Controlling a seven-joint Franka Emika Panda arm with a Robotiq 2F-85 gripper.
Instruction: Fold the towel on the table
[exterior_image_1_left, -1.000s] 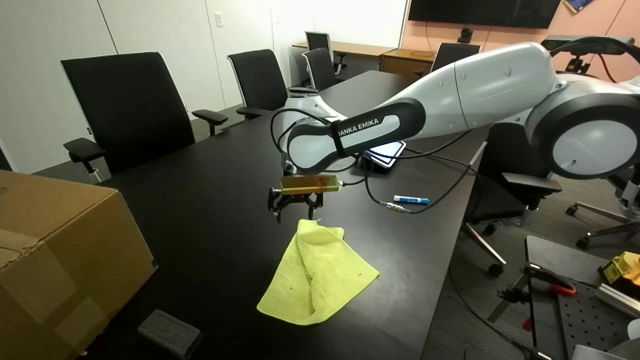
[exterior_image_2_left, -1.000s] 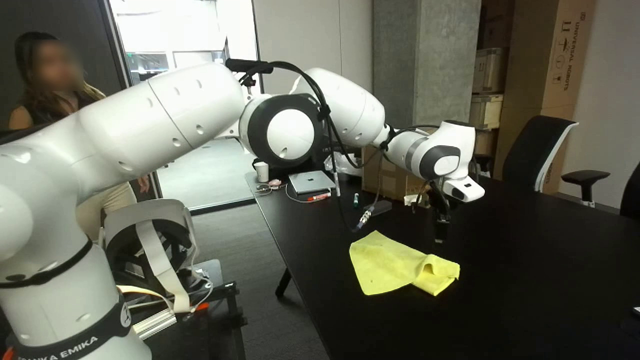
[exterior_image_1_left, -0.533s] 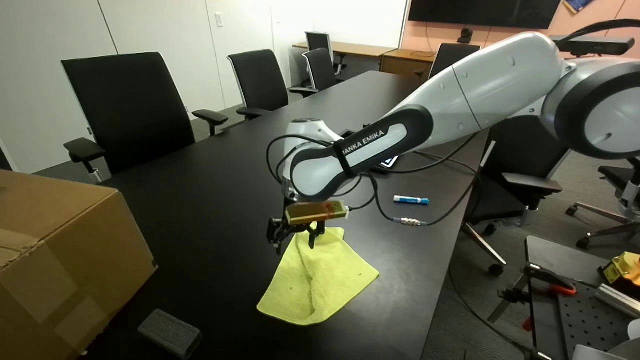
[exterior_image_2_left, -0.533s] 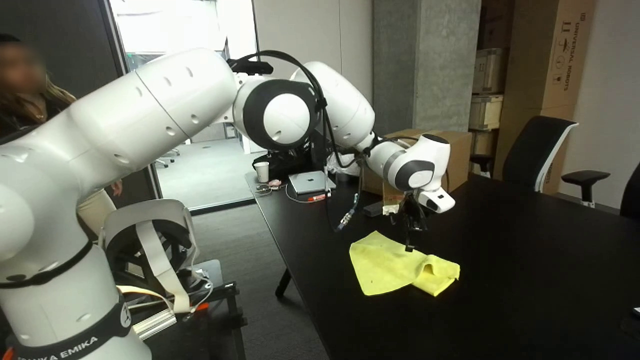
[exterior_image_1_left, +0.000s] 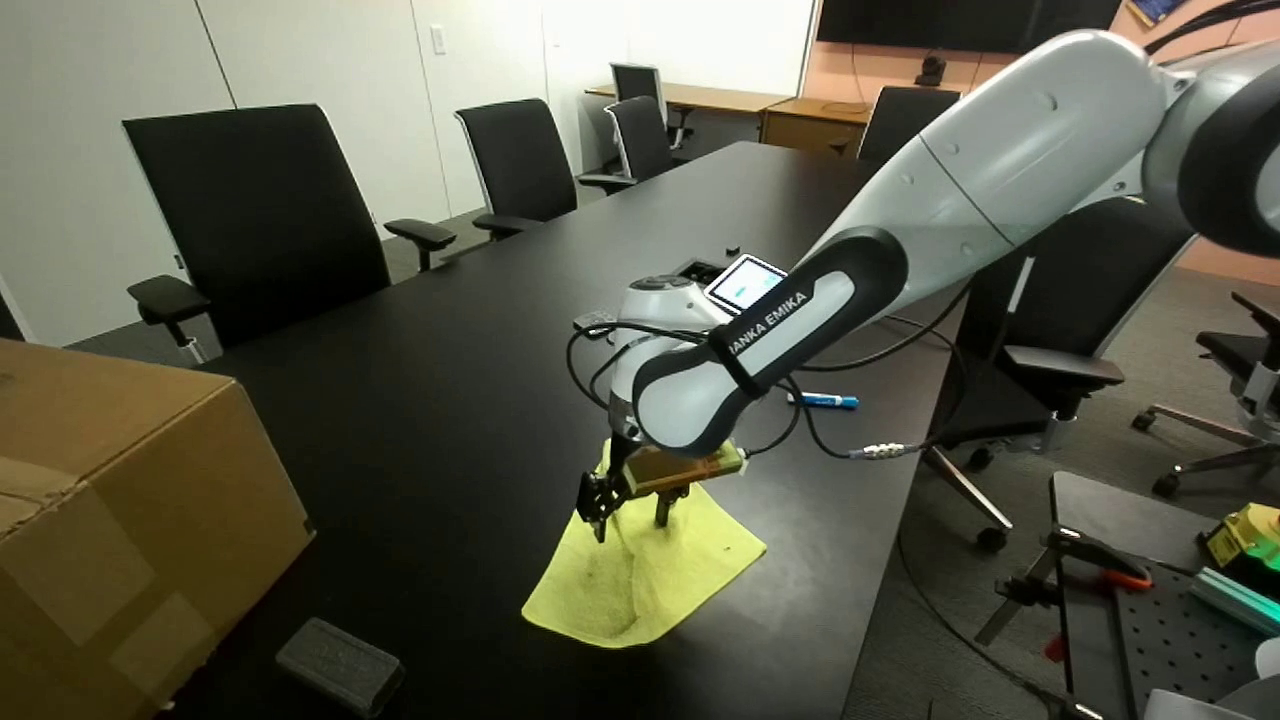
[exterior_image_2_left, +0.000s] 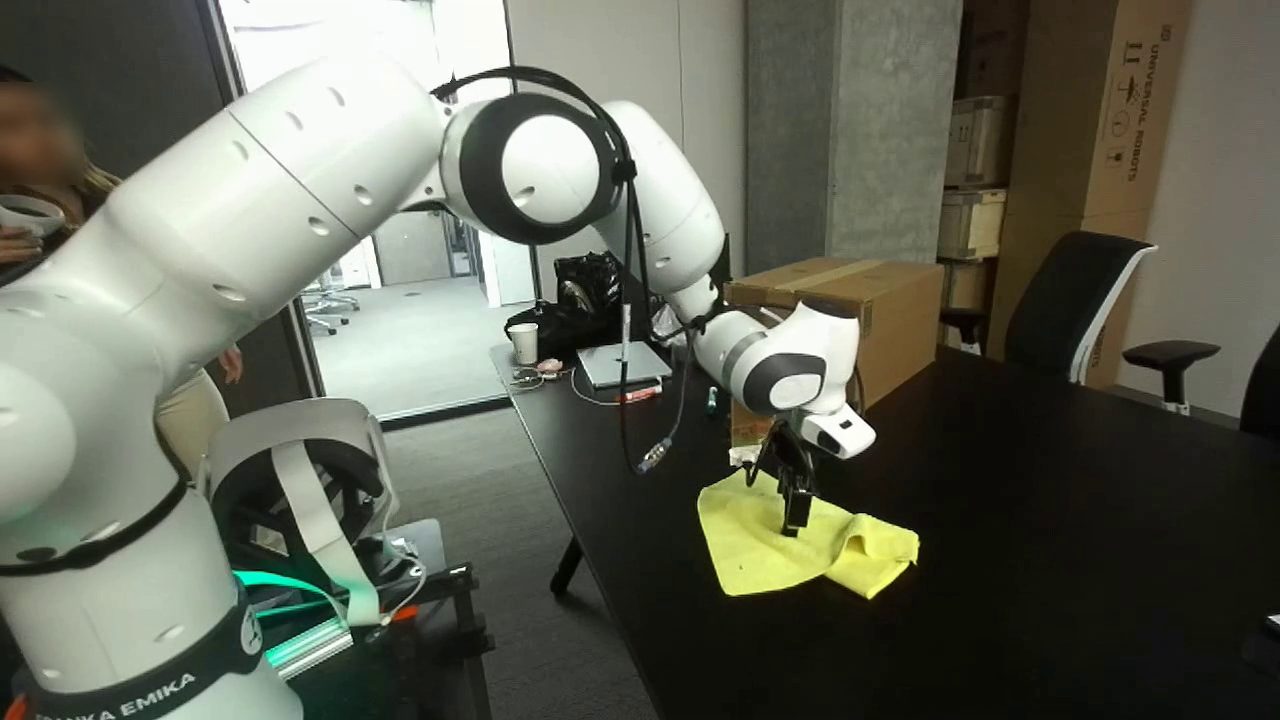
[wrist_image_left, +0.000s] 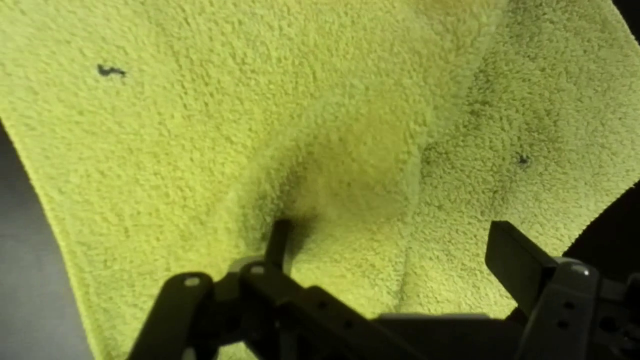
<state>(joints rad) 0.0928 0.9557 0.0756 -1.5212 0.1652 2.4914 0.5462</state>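
The yellow-green towel (exterior_image_1_left: 690, 570) lies on the glossy black table (exterior_image_1_left: 450, 450), also seen in an exterior view (exterior_image_2_left: 745, 550). One end of it is folded over, with a raised loop (exterior_image_2_left: 875, 540). My gripper (exterior_image_1_left: 631, 528) points down over the towel's middle, its fingers wide apart with no cloth between them; it also shows in an exterior view (exterior_image_2_left: 793, 530). In the wrist view the towel (wrist_image_left: 200, 125) fills most of the picture, with a crease running between the fingers of the gripper (wrist_image_left: 390, 224). The left fingertip seems to press into the cloth; the right one looks just above it.
A cardboard box (exterior_image_1_left: 140, 520) and a dark eraser-like block (exterior_image_1_left: 340, 665) stand on the table. A blue marker (exterior_image_1_left: 825, 400) and a tablet-like screen (exterior_image_1_left: 747, 283) lie farther off. A laptop (exterior_image_2_left: 625, 363) and a paper cup (exterior_image_2_left: 523, 343) are near the table's end. Chairs line the side.
My gripper has come down and across from beyond the towel's far corner to over its middle, still open. The towel has shifted very slightly.
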